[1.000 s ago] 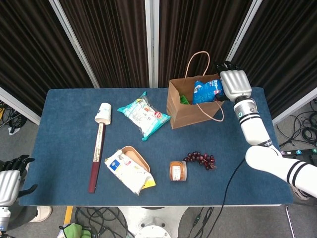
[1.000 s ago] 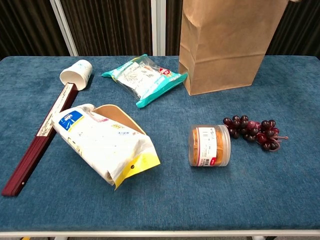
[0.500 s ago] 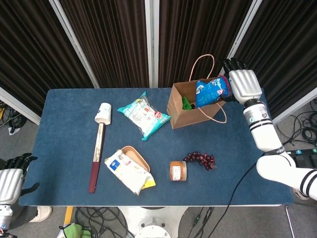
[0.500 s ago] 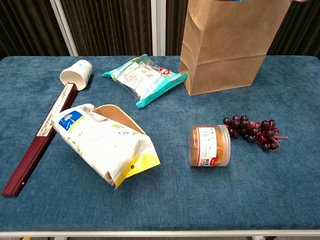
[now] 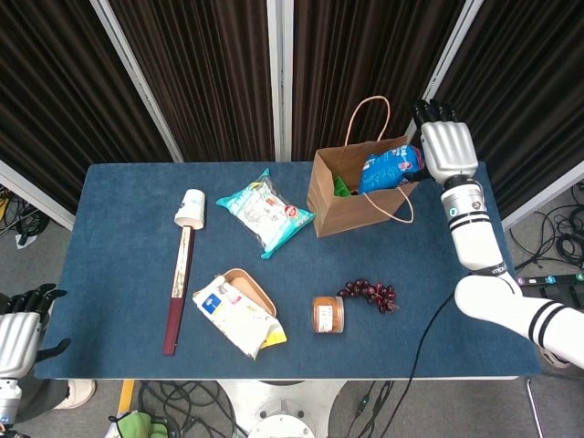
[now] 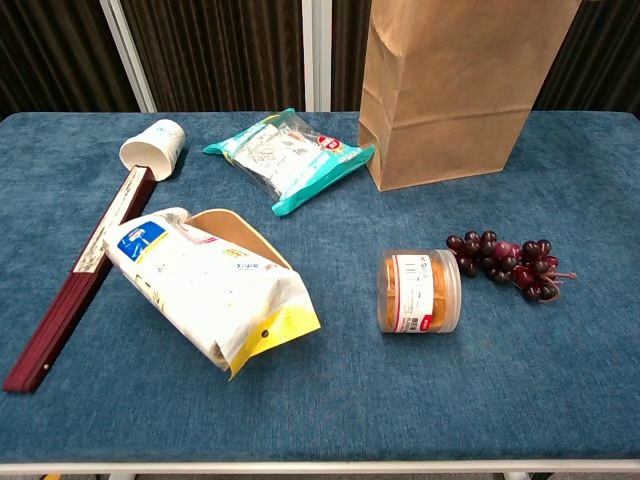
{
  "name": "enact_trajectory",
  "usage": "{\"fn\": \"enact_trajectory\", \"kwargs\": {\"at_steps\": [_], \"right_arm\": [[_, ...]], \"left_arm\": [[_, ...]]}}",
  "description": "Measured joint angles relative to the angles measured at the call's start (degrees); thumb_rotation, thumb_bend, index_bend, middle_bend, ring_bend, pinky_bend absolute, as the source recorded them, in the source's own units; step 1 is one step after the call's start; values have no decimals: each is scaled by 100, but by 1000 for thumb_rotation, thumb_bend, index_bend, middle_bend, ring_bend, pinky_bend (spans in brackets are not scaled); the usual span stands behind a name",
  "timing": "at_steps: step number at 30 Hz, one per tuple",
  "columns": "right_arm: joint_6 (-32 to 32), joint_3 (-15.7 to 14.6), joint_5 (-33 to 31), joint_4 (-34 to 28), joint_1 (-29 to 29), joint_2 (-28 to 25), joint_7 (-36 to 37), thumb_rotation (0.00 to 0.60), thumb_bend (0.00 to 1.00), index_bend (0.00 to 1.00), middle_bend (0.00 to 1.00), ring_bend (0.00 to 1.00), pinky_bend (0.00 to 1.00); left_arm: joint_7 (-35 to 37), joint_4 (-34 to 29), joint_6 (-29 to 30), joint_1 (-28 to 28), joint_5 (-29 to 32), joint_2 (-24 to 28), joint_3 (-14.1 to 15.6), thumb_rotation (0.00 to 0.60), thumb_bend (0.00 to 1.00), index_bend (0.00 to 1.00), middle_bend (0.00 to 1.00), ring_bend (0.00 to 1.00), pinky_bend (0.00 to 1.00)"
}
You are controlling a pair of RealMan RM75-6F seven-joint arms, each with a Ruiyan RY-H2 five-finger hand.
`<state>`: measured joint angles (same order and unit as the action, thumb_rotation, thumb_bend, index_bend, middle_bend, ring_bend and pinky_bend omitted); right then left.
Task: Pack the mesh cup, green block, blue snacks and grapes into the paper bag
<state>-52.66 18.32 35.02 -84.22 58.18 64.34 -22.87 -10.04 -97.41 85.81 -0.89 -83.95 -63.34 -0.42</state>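
Brown kraft paper forms the paper bag, which stands upright at the far right of the blue felt-like table with thin looped handles. Inside its open mouth a crinkly packet of blue snacks leans against the right wall, and the green block shows low at the left. The right hand rests at the bag's right edge against the packet; I cannot tell whether its fingers grip it. Half a second ago the packet sat higher above the rim and the bag tilted more; now the bag's rim stands higher. The dark, knobbly grapes lie on the cloth, just right of a clear round tub with orange contents. A white paper cup lies on its side at the end of a long dark folded fan. A glossy teal pouch and a white and yellow bag over a tan bowl lie nearby. The left hand hangs off the table's left corner, fingers apart, holding nothing
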Motion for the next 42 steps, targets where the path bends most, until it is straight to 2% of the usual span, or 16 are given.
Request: {"fn": "enact_trajectory", "kwargs": {"at_steps": [7, 12, 13, 16, 18, 20, 21, 22, 26, 30, 35, 39, 42], "right_arm": [[-380, -54, -60, 172, 66, 342, -451, 600, 0, 0, 7, 0, 0], [-455, 25, -174, 292, 119, 632, -496, 600, 15, 0, 1, 0, 0], [-431, 39, -189, 304, 123, 657, -481, 600, 74, 0, 0, 0, 0], [-308, 107, -287, 329, 131, 718, -392, 600, 405, 0, 0, 0, 0], [-261, 140, -346, 354, 141, 767, -383, 600, 516, 0, 0, 0, 0], [-255, 146, -391, 368, 149, 794, -405, 600, 561, 0, 0, 0, 0], [-254, 150, -434, 376, 155, 811, -426, 600, 557, 0, 0, 0, 0], [-257, 155, -474, 383, 161, 826, -447, 600, 508, 0, 0, 0, 0], [-331, 244, -639, 396, 176, 906, -469, 600, 212, 0, 0, 0, 0], [-317, 374, -671, 296, 137, 855, -303, 600, 39, 0, 0, 0, 0], [-252, 498, -377, -74, -30, 646, 139, 600, 0, 0, 22, 0, 0], [-252, 565, 441, -609, -356, 336, 789, 600, 0, 0, 110, 0, 33], [-300, 569, 1305, -1046, -692, 60, 1394, 600, 0, 0, 169, 6, 117]], "left_arm": [[-17, -18, 9, -10, -12, 10, -9, 600, 50, 311, 298, 258, 239], [0, -15, 22, 22, 15, 10, 9, 600, 51, 311, 298, 258, 239], [7, -10, 19, 29, 24, 4, 14, 600, 50, 311, 298, 258, 239], [11, 4, 12, 29, 29, -2, 16, 600, 50, 311, 298, 258, 239], [14, 8, 10, 28, 29, -5, 15, 600, 51, 311, 298, 258, 239], [22, 19, 10, 26, 29, -13, 12, 600, 50, 311, 298, 258, 239], [24, 23, 9, 25, 26, -15, 11, 600, 51, 311, 298, 258, 239], [29, 26, 8, 22, 22, -17, 11, 600, 50, 311, 298, 258, 239], [50, 40, 21, 36, 17, -23, 20, 600, 50, 311, 298, 258, 239], [84, 65, 34, 59, 33, -29, 27, 600, 50, 311, 298, 258, 239], [113, 91, 47, 62, 20, -34, 22, 600, 50, 310, 298, 258, 239], [118, 96, 47, 51, 16, -16, 6, 600, 50, 311, 298, 258, 239], [120, 89, 63, 40, -5, -7, -10, 600, 51, 311, 298, 258, 238]]}}
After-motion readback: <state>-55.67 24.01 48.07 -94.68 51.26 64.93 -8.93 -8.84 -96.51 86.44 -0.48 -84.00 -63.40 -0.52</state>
